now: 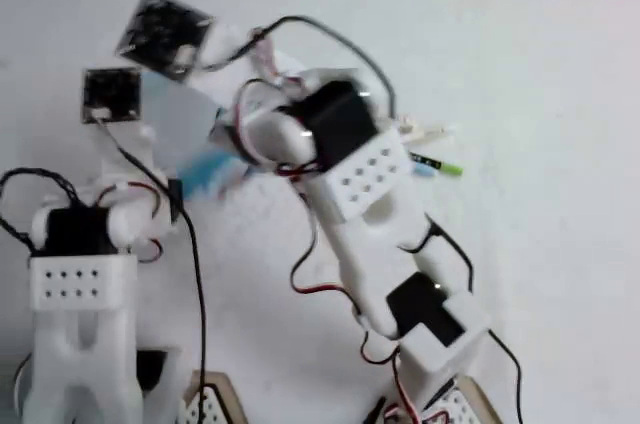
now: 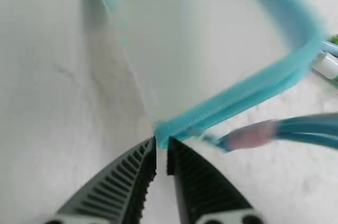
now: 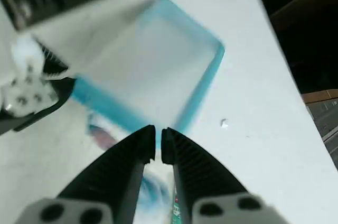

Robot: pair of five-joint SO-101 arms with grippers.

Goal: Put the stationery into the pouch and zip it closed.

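Between the left fingers (image 2: 152, 154), the pouch (image 2: 200, 49) corner is pinched; the right fingers (image 3: 149, 139) are not on the pouch; the zip pull is beside the left fingers.

Bright, even light; white table (image 1: 540, 94) glares, shadows faint.

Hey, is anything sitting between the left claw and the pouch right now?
Nothing visible. The left claw is at the pouch, its tips pinching the teal corner; the zip pull is beside it, not between.
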